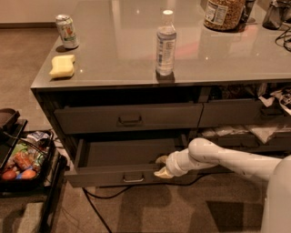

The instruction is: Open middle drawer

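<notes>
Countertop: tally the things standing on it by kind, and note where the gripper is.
Soda can: 1
Yellow sponge: 1
Clear plastic bottle: 1
Food jar: 1
Dark items, kind unclear: at least 2
Total: at least 6
The gripper is at the front panel of the pulled-out middle drawer.

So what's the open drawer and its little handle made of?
The middle drawer looks like painted wood or laminate, matt dark grey; metal is possible. Its handle looks like metal, with a pale glint. The gripper sits at the drawer's front edge.
</notes>
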Tool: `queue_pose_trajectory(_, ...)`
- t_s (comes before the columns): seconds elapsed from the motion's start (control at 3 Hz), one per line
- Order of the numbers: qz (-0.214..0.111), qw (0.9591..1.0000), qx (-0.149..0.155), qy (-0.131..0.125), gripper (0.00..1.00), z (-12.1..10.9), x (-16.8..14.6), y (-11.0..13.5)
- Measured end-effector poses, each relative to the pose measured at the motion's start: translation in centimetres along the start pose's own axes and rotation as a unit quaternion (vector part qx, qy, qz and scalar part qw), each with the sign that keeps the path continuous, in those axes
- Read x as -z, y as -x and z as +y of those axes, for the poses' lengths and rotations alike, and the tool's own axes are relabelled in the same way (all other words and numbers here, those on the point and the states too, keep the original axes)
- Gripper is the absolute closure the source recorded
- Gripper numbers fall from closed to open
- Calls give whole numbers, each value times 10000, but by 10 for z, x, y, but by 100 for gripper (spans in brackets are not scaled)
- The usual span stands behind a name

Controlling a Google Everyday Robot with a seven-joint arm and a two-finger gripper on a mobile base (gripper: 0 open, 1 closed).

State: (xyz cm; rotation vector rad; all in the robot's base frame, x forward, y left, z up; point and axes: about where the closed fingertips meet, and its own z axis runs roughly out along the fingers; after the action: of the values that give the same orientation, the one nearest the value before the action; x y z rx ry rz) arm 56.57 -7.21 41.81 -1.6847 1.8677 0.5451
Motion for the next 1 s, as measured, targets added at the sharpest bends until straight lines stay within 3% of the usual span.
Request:
queue_pose_trajectory(0.33,0,10000,0,0,53,0,0,-1)
queue_pose_trajectory(1.0,-21,9991,-419,-53,54,56,7,16)
